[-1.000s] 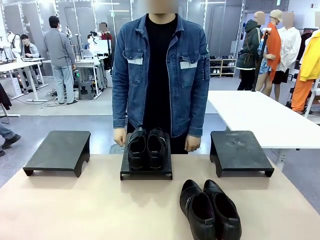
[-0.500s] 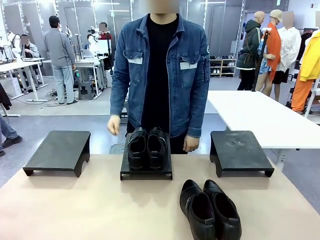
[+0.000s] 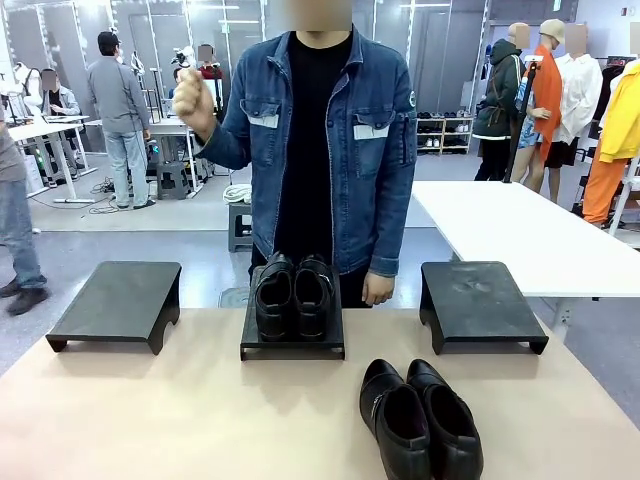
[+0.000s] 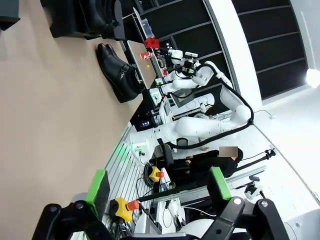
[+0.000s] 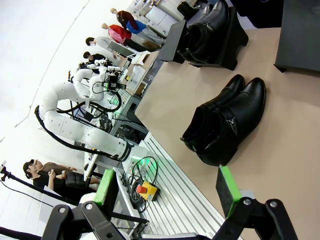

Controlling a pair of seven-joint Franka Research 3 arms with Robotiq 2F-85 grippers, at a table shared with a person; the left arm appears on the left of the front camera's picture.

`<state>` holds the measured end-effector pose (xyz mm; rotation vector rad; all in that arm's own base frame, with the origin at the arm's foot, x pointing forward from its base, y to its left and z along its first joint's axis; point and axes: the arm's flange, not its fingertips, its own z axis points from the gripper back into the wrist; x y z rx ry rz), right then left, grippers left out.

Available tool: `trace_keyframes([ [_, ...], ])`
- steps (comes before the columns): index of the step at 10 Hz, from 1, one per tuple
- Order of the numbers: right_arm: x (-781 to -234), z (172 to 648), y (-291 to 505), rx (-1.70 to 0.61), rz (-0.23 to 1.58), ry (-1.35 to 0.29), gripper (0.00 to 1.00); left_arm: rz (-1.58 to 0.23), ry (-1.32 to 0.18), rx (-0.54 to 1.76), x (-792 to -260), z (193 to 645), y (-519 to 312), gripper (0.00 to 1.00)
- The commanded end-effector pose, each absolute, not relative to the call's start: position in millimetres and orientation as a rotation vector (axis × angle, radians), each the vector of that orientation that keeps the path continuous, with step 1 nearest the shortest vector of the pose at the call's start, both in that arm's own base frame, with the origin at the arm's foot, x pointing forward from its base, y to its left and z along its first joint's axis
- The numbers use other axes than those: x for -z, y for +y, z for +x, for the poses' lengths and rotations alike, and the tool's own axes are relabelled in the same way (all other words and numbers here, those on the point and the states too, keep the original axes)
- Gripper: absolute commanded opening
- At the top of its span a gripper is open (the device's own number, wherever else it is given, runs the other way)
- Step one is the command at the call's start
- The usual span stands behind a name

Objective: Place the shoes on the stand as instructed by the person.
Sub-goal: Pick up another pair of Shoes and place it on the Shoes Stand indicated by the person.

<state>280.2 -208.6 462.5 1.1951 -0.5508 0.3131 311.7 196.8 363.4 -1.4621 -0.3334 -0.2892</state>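
The front view is bright and evenly lit by diffuse light from above. The table [image 3: 150, 420] shows only soft, short shadows beneath the stands [image 3: 115, 290]. The loose shoes [image 3: 400, 425] at 5 o'clock carry a dull sheen. The person's raised hand [image 3: 193, 100] at 10 o'clock is slightly blurred. Both wrist views are tilted, with straight lines bowing toward the edges. In the left wrist view a lamp [image 4: 314, 77] flares at 3 o'clock. In the right wrist view the wall [image 5: 30, 30] at 10 o'clock washes out white.
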Motion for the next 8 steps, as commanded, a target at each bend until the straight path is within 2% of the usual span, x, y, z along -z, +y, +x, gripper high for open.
trace_keyframes([
  [1,-463.7,280.7,-208.7,-0.325,1.205,-0.573,1.00,-1.453,-0.328,0.295,-366.5,307.4,195.2,1.00],
  [8,-463.7,280.7,-208.7,-0.325,1.205,-0.573,1.00,-1.453,-0.328,0.295,-366.5,307.4,195.2,1.00],
])
